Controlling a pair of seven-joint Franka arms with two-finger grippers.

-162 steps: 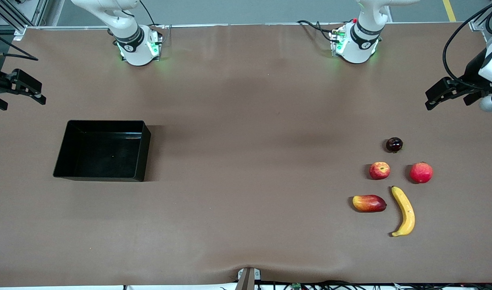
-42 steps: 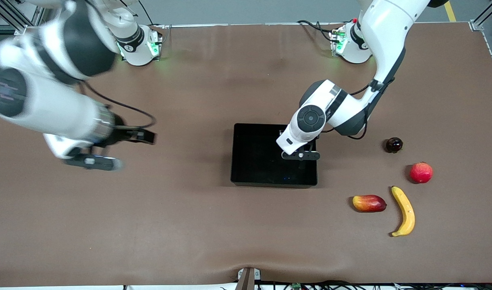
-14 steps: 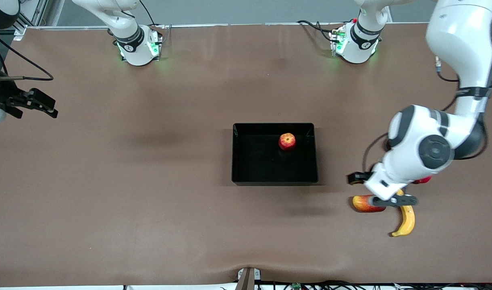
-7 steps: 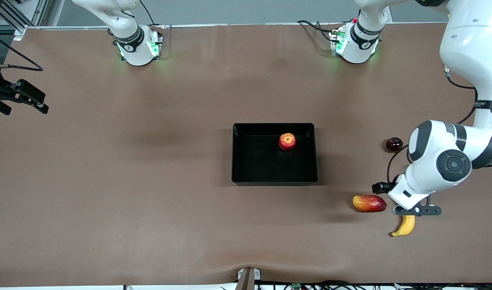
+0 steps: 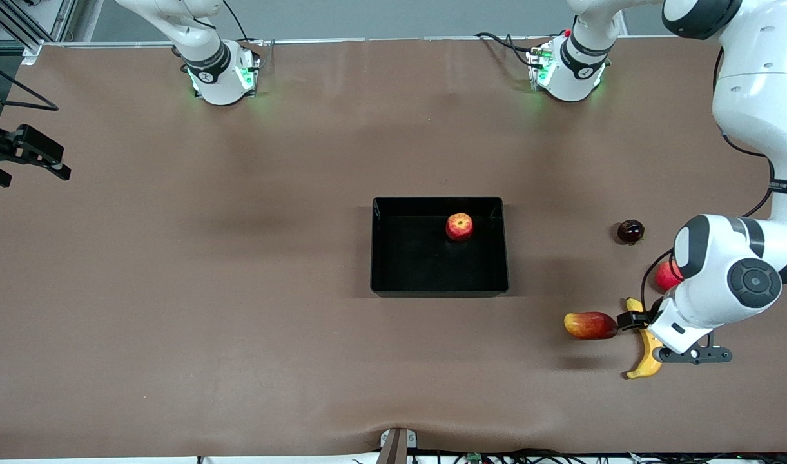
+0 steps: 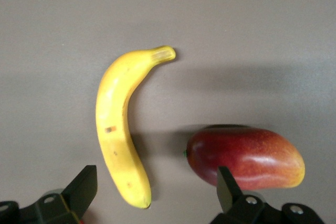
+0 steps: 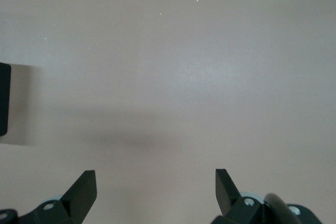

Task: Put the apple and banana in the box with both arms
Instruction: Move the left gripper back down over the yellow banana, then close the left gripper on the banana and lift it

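Note:
The apple (image 5: 459, 226) lies in the black box (image 5: 375, 258) at the middle of the table. The yellow banana (image 5: 647, 367) lies on the table toward the left arm's end, partly hidden under the left arm. In the left wrist view the banana (image 6: 118, 129) lies free on the table. My left gripper (image 5: 656, 334) hangs open over the banana; in its wrist view the gripper (image 6: 156, 192) has the banana's near end between its fingers, untouched. My right gripper (image 5: 26, 151) waits open and empty over the table's edge at the right arm's end; its own view (image 7: 156, 192) shows bare table under it and the black box's edge at the left.
A red-yellow mango-like fruit (image 5: 590, 325) lies right beside the banana, close to one left finger (image 6: 228, 187). A red-pink round fruit (image 5: 664, 276) is partly hidden by the left arm. A dark round fruit (image 5: 630, 231) lies farther from the camera.
The left gripper has moved to over the banana, toward the left arm's end. The right gripper has barely shifted. The box has moved to the middle of the table, and the apple into the box.

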